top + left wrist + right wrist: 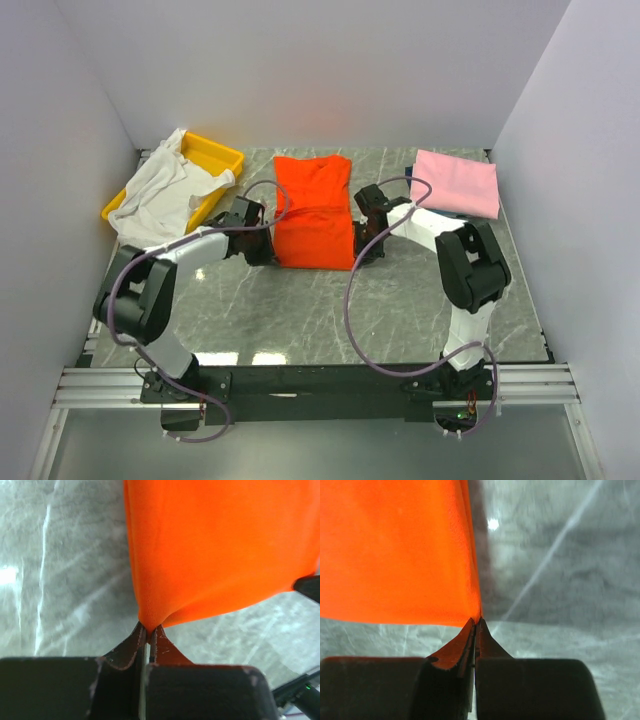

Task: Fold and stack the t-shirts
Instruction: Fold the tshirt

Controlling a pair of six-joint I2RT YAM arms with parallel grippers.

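Both arms are on the orange shirt [314,212] mid-table right now. The left gripper [149,631] is squeezed tight on the shirt's near left corner, and its wrist cam shows the cloth bunching into a little point right where the tips meet. The right gripper [476,624] is doing the same on the near right corner, jaws pressed together with just the shirt edge between them. From the top cam the shirt looks taut between the two, with a crease across the middle. The pink shirt [457,182] sits folded flat at the far right. The white shirt [160,195] is a crumpled heap draped over the yellow tray [218,153] at far left.
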